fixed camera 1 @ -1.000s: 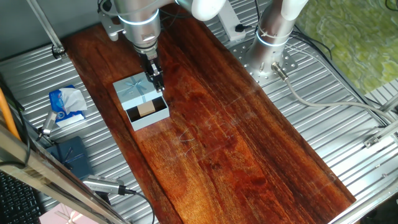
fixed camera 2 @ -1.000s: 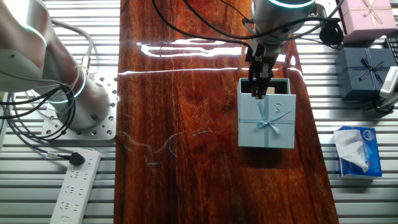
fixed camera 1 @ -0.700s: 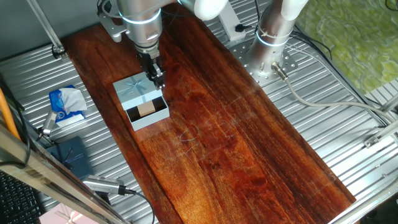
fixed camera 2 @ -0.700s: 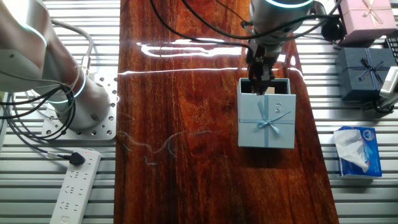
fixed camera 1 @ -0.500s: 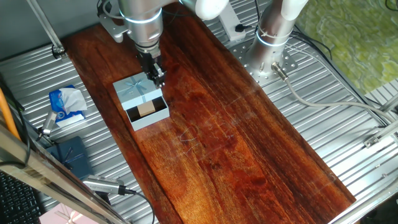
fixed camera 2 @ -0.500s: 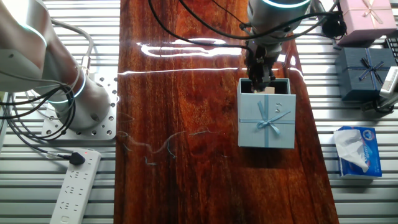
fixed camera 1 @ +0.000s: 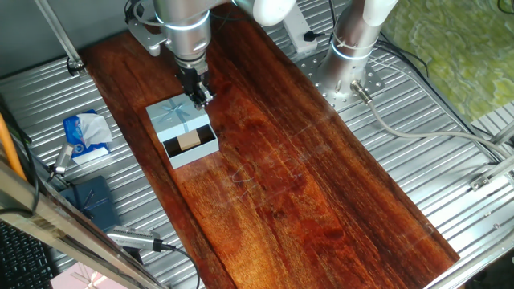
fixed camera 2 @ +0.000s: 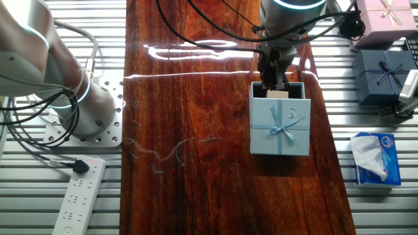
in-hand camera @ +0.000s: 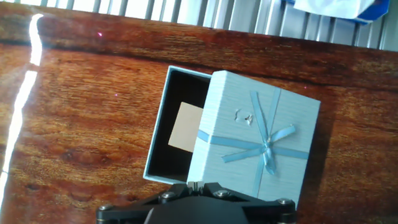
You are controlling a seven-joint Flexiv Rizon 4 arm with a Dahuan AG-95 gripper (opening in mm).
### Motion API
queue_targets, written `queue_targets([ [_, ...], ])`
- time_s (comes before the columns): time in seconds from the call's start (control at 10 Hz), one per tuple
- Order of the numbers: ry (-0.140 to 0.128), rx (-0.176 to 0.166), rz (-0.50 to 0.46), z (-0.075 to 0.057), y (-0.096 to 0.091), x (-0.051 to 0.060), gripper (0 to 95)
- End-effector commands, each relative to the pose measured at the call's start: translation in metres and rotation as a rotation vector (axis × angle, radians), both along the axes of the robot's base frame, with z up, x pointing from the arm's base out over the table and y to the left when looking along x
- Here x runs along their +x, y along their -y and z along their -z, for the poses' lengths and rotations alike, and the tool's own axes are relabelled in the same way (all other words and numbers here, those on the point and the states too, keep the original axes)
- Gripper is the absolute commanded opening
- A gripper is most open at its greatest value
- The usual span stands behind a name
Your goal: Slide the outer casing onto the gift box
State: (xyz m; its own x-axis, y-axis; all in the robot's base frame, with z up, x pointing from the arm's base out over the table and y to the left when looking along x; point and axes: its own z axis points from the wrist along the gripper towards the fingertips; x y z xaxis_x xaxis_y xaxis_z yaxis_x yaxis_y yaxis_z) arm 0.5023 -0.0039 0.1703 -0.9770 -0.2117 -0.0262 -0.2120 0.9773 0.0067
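The outer casing (fixed camera 1: 172, 114) is a light blue lid with a ribbon and bow. It rests askew on top and covers about two thirds of the gift box (fixed camera 1: 202, 149). The tray's open end sticks out and shows the tan block (fixed camera 1: 189, 141). In the other fixed view the casing (fixed camera 2: 281, 129) hides most of the tray (fixed camera 2: 256, 87). In the hand view the casing (in-hand camera: 256, 140) lies to the right of the tray's wall (in-hand camera: 159, 124). My gripper (fixed camera 1: 198, 98) is shut and empty, well above the casing's edge; it also shows in the other fixed view (fixed camera 2: 274, 79) and the hand view (in-hand camera: 198, 185).
A tissue packet (fixed camera 2: 375, 158), a dark navy box (fixed camera 2: 382, 75) and a pink box (fixed camera 2: 385, 16) lie on the metal slats beside the wooden board. A second arm's base (fixed camera 2: 72, 91) and a power strip (fixed camera 2: 78, 196) are on the other side.
My gripper has closed and moved down slightly. The casing and tray have not moved.
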Motion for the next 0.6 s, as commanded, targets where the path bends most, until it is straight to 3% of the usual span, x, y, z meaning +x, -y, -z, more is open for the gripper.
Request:
queue_targets([
  [0.1, -0.012, 0.008, 0.004, -0.001, 0.009, 0.006, 0.0],
  [0.6, -0.022, 0.043, -0.014, 0.004, 0.057, 0.023, 0.0],
])
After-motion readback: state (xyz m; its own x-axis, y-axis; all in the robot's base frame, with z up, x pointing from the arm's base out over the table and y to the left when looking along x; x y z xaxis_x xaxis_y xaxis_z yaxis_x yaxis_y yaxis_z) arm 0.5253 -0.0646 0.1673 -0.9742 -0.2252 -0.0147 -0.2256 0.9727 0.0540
